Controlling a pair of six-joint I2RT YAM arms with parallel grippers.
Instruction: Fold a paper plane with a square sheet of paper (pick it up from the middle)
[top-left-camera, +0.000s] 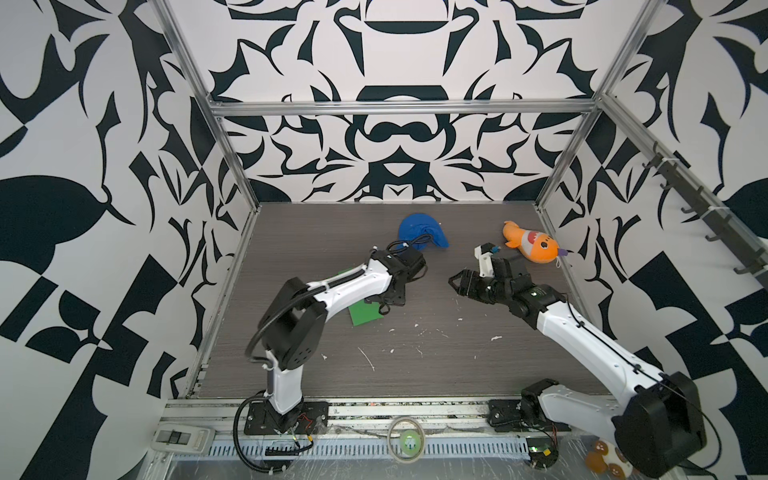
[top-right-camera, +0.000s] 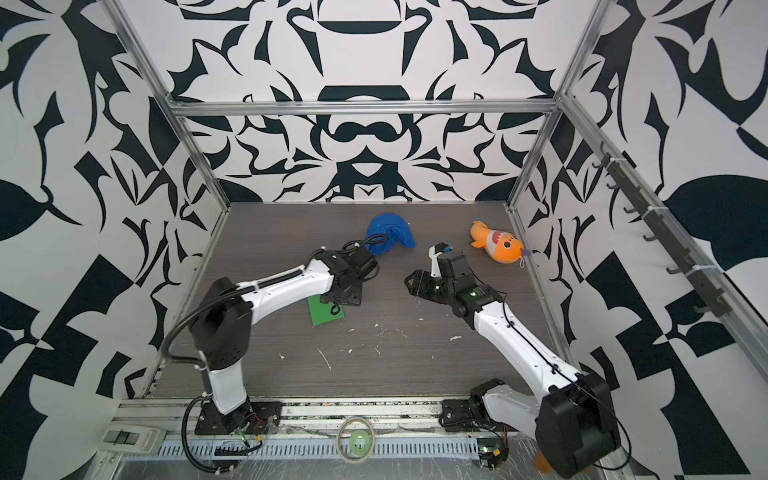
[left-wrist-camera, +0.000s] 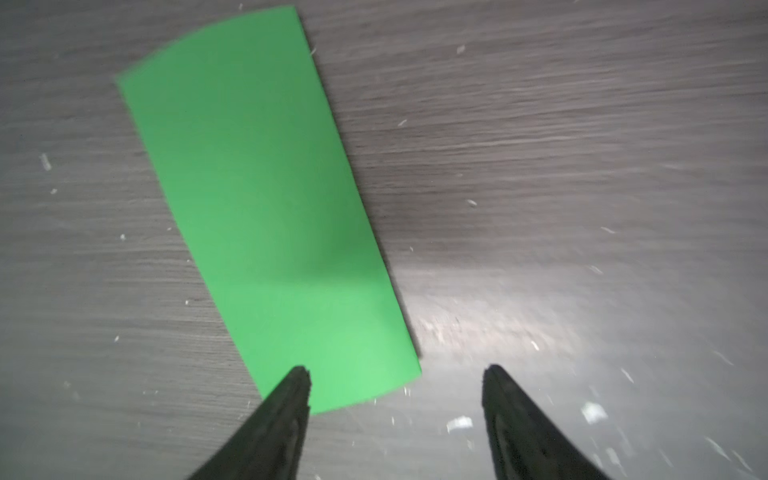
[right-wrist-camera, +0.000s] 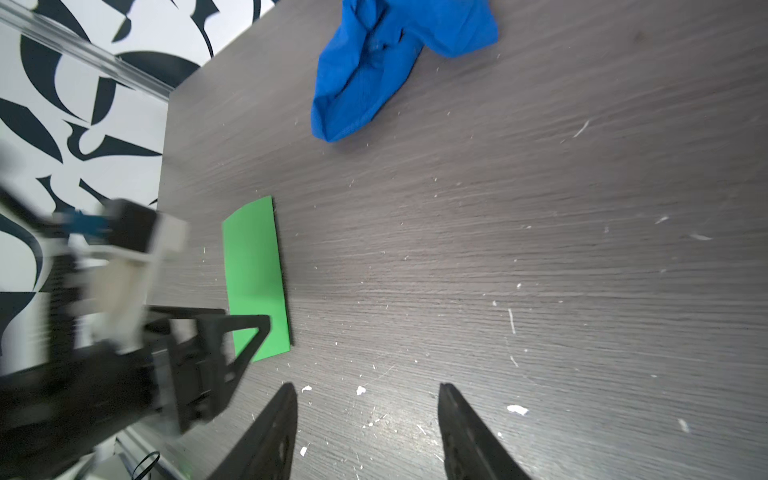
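- Two pincers, both parted, and nothing is held in either. The left gripper (left-wrist-camera: 397, 374) stands wide over one short end of the green paper. One of its fingers (left-wrist-camera: 291, 399) crosses in front of the paper's edge, and I cannot tell whether it touches. The right gripper (right-wrist-camera: 368, 390) hangs open over bare table (right-wrist-camera: 540, 249), apart from the paper.
- The square sheet of paper (left-wrist-camera: 266, 208) lies flat on the table, left of centre in both top views and partly hidden under the left arm. It shows as a long rectangle, so it looks folded once in half.
- Handling, by my judgement: it is very light, thin and limp, and it would crease or crumple easily. On this smooth board it would likely slide rather than lift, since no edge stands proud for a finger.
- Where to hold: the middle, as the task asks. A light pinch there should bow up a ridge to grip.
- Farther out, a blue cloth (right-wrist-camera: 386, 62) lies at upper centre of the top views and an orange plush fish (top-left-camera: 534, 245) at upper right. White scraps dot the table.
- No brand, label or readable writing shows on the paper, the grippers or the patterned walls.
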